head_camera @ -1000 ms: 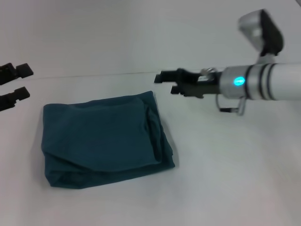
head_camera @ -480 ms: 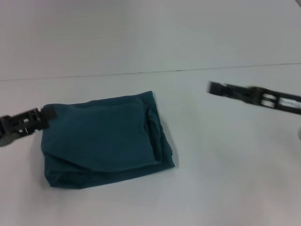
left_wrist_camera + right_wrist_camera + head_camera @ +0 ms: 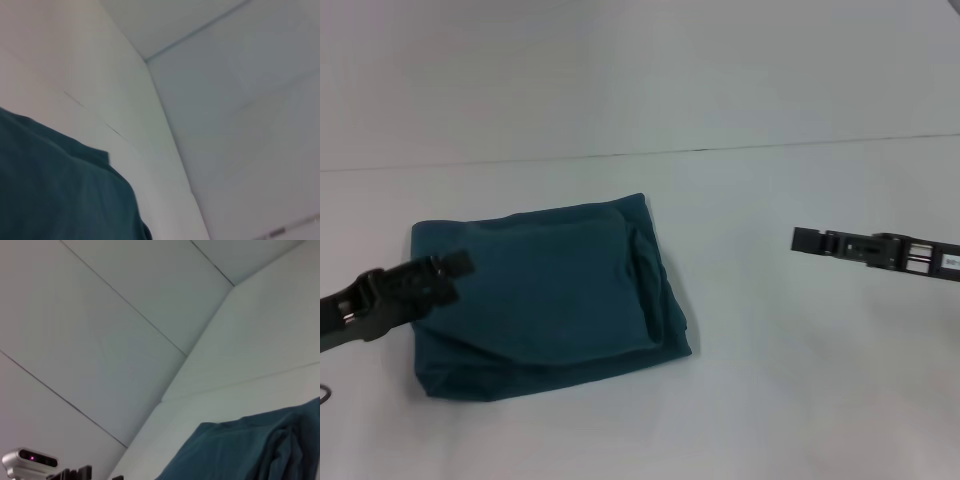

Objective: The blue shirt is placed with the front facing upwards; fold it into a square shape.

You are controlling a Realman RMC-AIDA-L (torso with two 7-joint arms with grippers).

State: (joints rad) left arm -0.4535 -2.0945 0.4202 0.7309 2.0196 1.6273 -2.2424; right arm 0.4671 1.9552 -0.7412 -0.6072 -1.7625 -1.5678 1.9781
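Observation:
The blue shirt (image 3: 550, 290) lies folded into a rough square left of the table's centre, plain teal side up, with a thick fold along its right edge. No print shows. My left gripper (image 3: 455, 265) reaches in from the lower left and hangs over the shirt's left edge. My right gripper (image 3: 805, 240) is out over bare table, well to the right of the shirt and apart from it. The left wrist view shows a corner of the shirt (image 3: 50, 190). In the right wrist view the shirt (image 3: 250, 450) lies farther off.
The white table (image 3: 770, 380) meets a white back wall (image 3: 640, 80) along a thin seam behind the shirt. In the right wrist view a silver part of the other arm (image 3: 30, 459) shows low in the corner.
My left gripper has swung from the far left in over the shirt's left edge. My right arm has drawn back to the right and higher. The shirt has not moved.

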